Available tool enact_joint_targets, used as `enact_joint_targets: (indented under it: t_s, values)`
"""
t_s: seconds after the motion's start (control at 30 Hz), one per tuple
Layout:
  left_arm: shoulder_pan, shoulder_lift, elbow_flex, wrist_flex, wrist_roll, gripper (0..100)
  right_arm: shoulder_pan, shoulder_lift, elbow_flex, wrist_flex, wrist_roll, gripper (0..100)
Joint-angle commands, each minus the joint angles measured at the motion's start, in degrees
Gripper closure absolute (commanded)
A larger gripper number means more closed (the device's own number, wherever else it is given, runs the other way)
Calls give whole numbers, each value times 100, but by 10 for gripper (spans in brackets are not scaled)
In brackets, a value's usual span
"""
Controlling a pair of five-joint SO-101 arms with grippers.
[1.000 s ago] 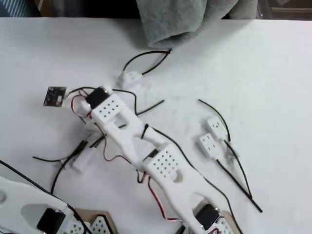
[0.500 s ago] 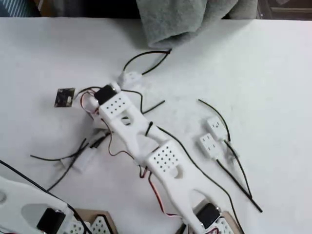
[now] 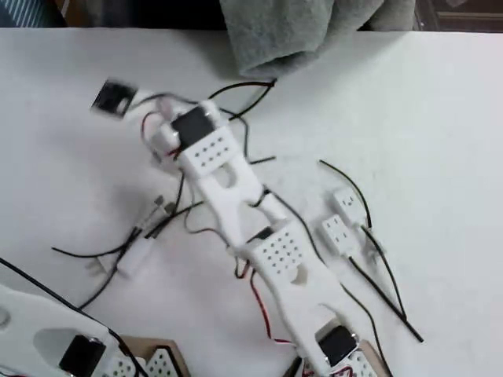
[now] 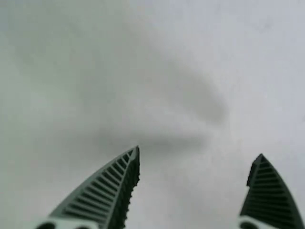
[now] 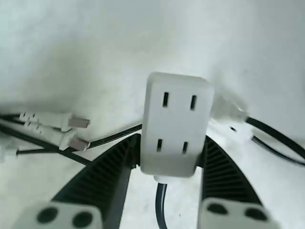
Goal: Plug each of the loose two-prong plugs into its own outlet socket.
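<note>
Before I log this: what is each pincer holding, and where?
Right pincer grips the outlet by its sides, cord end; left pincer holds nothing.

**A:** anyone spot readable text, labels or numbers in these?

**B:** nope, nothing legible. The white plastic outlet block (image 5: 177,126) has a plain face, and the small dark board (image 3: 112,98) on the white arm is too blurred to read.

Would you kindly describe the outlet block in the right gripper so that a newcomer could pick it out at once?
Follow the long white arm across the table towards the grey cloth. At its tip the right gripper clamps a white outlet block with a black cord. Unlike the two loose blocks lying side by side, it alone is held.
</note>
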Motion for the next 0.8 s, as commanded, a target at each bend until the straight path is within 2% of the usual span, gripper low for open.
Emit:
enact_joint_targets:
  t_s: [0.0,0.13,0.23,0.37,0.57,0.77]
  values:
    - [48,-356,9,-18,88,646,778,-875,-211,57,-2347,840]
    - [198,-374,185,79,53,646,1569,-1455,598,75,-4440,840]
    - [321,-374,369,132,-97,646,1886,-2167,1793,75,-5354,837]
    - [365,-400,501,141,-316,646,1982,-3459,3437,66,-5864,837]
    - [382,-409,501,141,-316,646,2000,-5429,5046,48,-6145,835]
    - [382,-382,501,141,-316,646,2484,-6316,6453,4,-6558,800]
